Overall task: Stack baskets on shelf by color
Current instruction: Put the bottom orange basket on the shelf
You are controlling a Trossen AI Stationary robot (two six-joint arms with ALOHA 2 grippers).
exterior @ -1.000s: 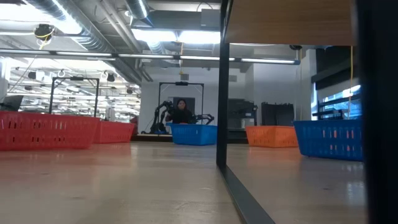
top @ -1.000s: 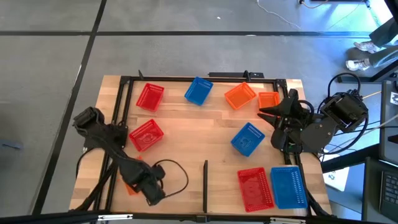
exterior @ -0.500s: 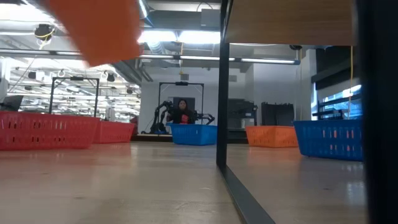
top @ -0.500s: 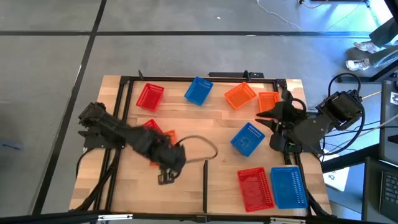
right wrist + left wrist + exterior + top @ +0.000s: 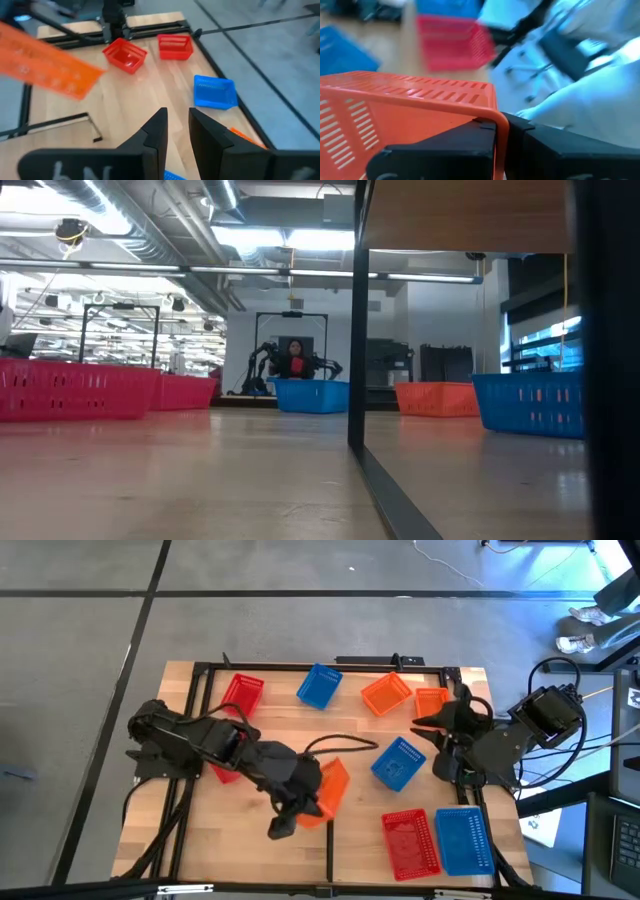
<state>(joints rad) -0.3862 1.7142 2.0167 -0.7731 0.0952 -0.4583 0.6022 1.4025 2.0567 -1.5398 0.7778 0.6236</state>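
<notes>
My left gripper (image 5: 316, 802) hangs over the middle of the wooden shelf (image 5: 350, 735), shut on an orange basket (image 5: 333, 786), which also shows in the left wrist view (image 5: 405, 110) and the right wrist view (image 5: 47, 65). Other baskets rest bottom-down on the shelf: red (image 5: 241, 693), blue (image 5: 319, 685) and two orange (image 5: 386, 693) (image 5: 432, 700) along the far side, a blue one (image 5: 399, 762) right of centre, and a red (image 5: 410, 842) and a blue one (image 5: 463, 839) at the near right. My right gripper (image 5: 177, 131) waits open above the right side. My left gripper pinches one wall of the orange basket at its rim (image 5: 499, 131), one finger (image 5: 445, 150) inside the basket and one finger (image 5: 560, 150) outside. The basket is lifted clear of the shelf and sits tilted in the hold.
A red basket (image 5: 222, 772) lies partly hidden under my left arm. The black divider strip (image 5: 330, 840) stands at the near edge; black frame rails (image 5: 300, 666) border the shelf. Bare wood lies around the middle. A person (image 5: 292, 360) sits far behind the table.
My left gripper has risen from the shelf's near left corner and swung toward the middle, rolling as it went. The orange basket has come up with it, lifted clear of the wood and tipped.
</notes>
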